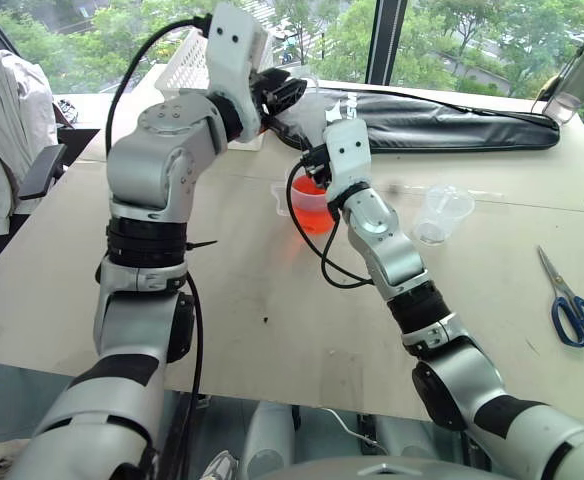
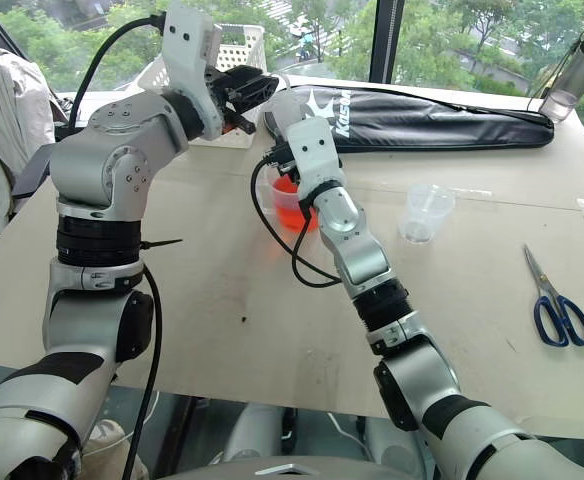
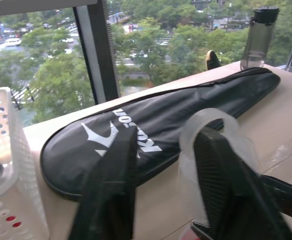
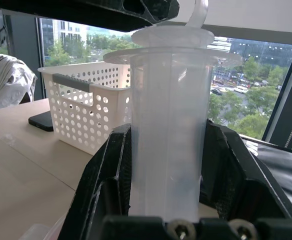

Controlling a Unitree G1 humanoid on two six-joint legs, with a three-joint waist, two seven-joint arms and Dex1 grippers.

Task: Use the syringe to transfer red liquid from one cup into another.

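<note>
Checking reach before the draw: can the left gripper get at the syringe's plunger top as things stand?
Probably yes. The right gripper holds the syringe upright over the beaker, and the left gripper already straddles the plunger ring, nothing between.

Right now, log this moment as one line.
right gripper: shut on syringe | syringe: upright over beaker | left gripper: at plunger ring | small cup: empty

Right hand [image 4: 168,200] clamped shut; left hand [image 3: 163,185] fingers parted.
</note>
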